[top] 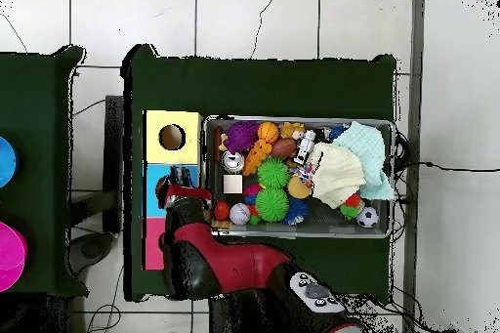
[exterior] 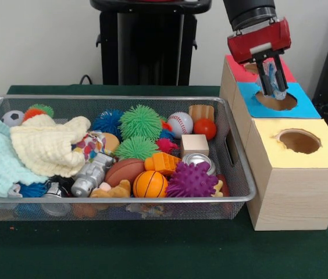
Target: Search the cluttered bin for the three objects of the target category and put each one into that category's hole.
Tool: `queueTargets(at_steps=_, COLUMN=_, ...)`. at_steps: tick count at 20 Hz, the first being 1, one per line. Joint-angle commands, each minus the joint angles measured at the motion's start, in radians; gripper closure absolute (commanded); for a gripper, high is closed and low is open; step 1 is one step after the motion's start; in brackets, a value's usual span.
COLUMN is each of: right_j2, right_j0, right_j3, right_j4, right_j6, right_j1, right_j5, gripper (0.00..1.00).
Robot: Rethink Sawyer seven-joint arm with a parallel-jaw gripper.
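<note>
The wire mesh bin [exterior: 242, 196] sits on the green table, full of toys; it also shows in the overhead view [top: 298, 121]. My red and black gripper [exterior: 273, 87] hangs over the blue-topped box's hole [exterior: 277, 102], shut on a translucent blue and white plastic wrapper [exterior: 273, 77] held between its fingers just above the hole. In the overhead view the gripper [top: 179, 178] is over the blue box top [top: 156, 178]. No other wrapper shows in the bin.
A row of wooden boxes stands beside the bin: red top [exterior: 241, 71], blue top, yellow top with a round hole [exterior: 299, 141]. The bin holds spiky balls, a baseball [exterior: 179, 124], a mini basketball [exterior: 150, 184], a silver can [exterior: 198, 161], a wooden cube [exterior: 194, 144] and cloths [exterior: 47, 145].
</note>
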Motion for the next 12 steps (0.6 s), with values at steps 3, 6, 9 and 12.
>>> queueTargets(at_steps=3, right_j2=-0.028, right_j0=-0.004, right_j3=-0.084, right_j4=-0.035, right_j6=0.173, right_j1=0.039, right_j5=-0.061, gripper=1.0)
queueTargets(at_steps=6, right_j2=-0.029, right_j0=-0.004, right_j3=-0.084, right_j4=-0.035, right_j6=0.176, right_j1=0.04, right_j5=-0.067, gripper=0.0)
queueTargets(at_steps=9, right_j2=-0.029, right_j0=-0.004, right_j3=-0.086, right_j4=-0.038, right_j6=0.175, right_j1=0.041, right_j5=-0.067, gripper=0.0)
queueTargets(at_steps=12, right_j2=-0.016, right_j0=-0.012, right_j3=-0.082, right_j4=-0.033, right_j6=0.196, right_j1=0.059, right_j5=-0.06, gripper=0.0)
